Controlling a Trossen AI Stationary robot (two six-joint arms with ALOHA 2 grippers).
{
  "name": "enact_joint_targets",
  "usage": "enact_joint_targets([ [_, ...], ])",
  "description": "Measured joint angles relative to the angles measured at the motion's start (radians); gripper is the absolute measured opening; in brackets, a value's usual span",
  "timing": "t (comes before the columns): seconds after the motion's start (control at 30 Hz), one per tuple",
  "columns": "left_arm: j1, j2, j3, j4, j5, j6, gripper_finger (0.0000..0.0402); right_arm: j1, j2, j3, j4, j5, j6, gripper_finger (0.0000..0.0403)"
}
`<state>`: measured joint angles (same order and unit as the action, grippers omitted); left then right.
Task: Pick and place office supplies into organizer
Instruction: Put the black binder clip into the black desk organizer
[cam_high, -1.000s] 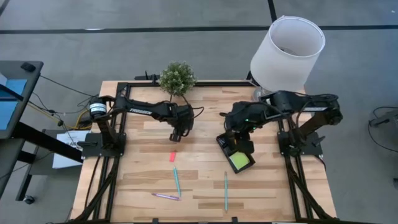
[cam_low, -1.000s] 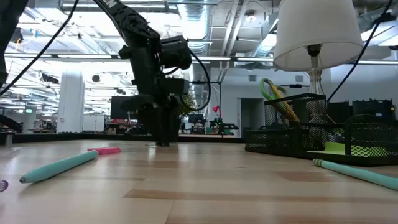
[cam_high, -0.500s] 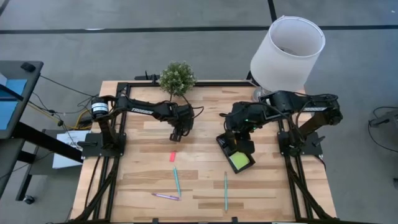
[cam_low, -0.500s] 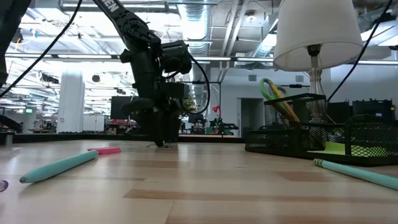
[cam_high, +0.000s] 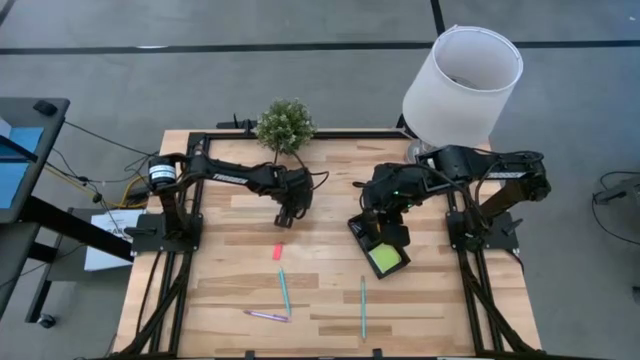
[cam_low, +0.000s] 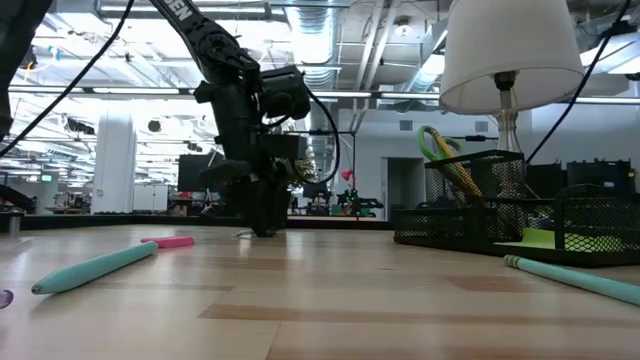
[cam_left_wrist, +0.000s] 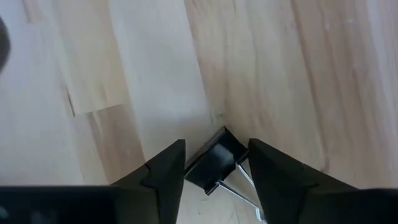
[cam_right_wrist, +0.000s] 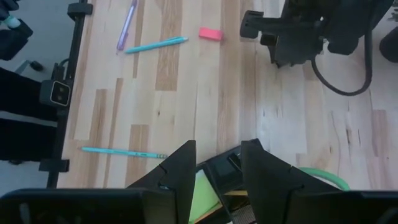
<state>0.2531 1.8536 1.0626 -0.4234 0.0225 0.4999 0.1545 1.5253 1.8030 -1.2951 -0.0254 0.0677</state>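
Note:
My left gripper (cam_high: 284, 220) points down at the table's middle. A small black clip (cam_left_wrist: 214, 163) with wire handles lies on the wood between its fingers. My right gripper (cam_high: 372, 234) hangs open, with nothing between its fingers, above the black organizer (cam_high: 357, 226). A lime sticky-note pad (cam_high: 386, 259) lies in the organizer, and green scissor handles (cam_low: 440, 150) stick up from its mesh cup. A pink eraser (cam_high: 278, 251), two teal pens (cam_high: 284, 290) (cam_high: 362, 305) and a purple pen (cam_high: 265, 316) lie flat on the table. My left gripper has the clip's black body (cam_left_wrist: 198, 173) between its two fingers, which come from above and point steeply down. The body lies slantwise across the gap, one corner at each finger. The clip rests on the table, its wire handles (cam_left_wrist: 241, 184) flat beside it.
A white lamp (cam_high: 462, 72) stands at the far right corner behind the organizer. A small potted plant (cam_high: 285, 125) stands at the far edge, behind my left arm. Bare wood lies between the eraser and the organizer.

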Motion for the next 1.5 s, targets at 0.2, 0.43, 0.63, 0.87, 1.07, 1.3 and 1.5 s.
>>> enact_joint_targets([
  [0.2, -0.002, 0.027, 0.001, -0.011, 0.028, -0.020, 0.0108, 0.000, -0.001, 0.000, -0.004, -0.001, 0.000, 0.0118],
  [0.43, -0.003, 0.033, 0.049, -0.057, 0.028, -0.051, 0.0039, 0.000, -0.001, 0.000, -0.006, -0.001, -0.001, 0.0118],
  [0.63, 0.000, 0.040, 0.211, -0.253, 0.079, -0.082, 0.0022, 0.000, -0.001, 0.000, -0.006, -0.001, -0.022, 0.0118],
  [0.87, -0.002, 0.039, 0.383, -0.553, 0.104, -0.146, 0.0077, 0.002, -0.001, 0.000, -0.006, -0.004, -0.023, 0.0118],
  [1.07, -0.017, 0.039, 0.404, -0.909, 0.161, -0.415, 0.0138, 0.006, -0.001, 0.000, -0.017, -0.005, -0.045, 0.0118],
  [1.3, -0.139, -0.008, 0.289, -0.847, 0.148, -0.687, 0.0166, 0.023, -0.001, 0.000, -0.040, -0.006, -0.077, 0.0118],
  [1.5, -0.199, -0.028, 0.225, -0.680, -0.091, -0.966, 0.0168, 0.035, -0.001, 0.000, -0.076, -0.006, -0.099, 0.0118],
])
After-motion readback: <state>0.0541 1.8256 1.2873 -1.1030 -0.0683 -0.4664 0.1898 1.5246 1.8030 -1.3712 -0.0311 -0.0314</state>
